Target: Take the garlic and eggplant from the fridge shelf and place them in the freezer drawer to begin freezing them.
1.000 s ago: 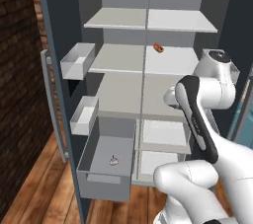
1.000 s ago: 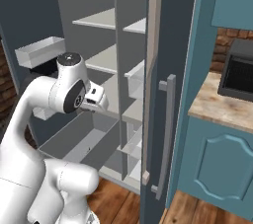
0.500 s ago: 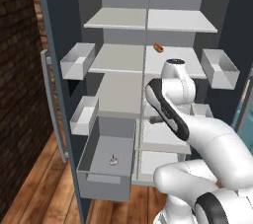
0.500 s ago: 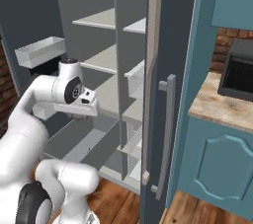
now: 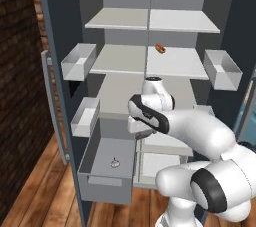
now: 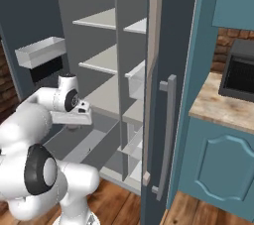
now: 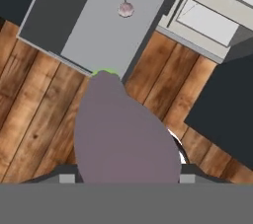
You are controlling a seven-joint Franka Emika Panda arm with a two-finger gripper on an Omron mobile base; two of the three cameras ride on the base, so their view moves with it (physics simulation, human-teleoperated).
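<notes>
My gripper [image 7: 126,178] is shut on the eggplant [image 7: 126,134], a dull purple oval with a green cap that hangs in front of the hand camera. Past it, the garlic [image 7: 126,9] lies on the floor of the open freezer drawer [image 7: 99,35]. From the left base view the garlic [image 5: 115,162] is a tiny pale bulb in the pulled-out freezer drawer [image 5: 102,185], and my arm [image 5: 165,121] bends low above the drawer's right side. The fridge shelf [image 5: 180,66] sits higher up in the open fridge.
A small orange-red item [image 5: 160,48] rests on the right-hand shelf. Pale door bins [image 5: 77,61] [image 5: 222,68] [image 5: 85,116] stick out at both sides. The fridge door [image 6: 163,95] stands open at the right, with wooden floor [image 7: 34,119] below the drawer.
My arm has swung left and down from in front of the shelves to above the open drawer. The garlic and the drawer have not moved.
</notes>
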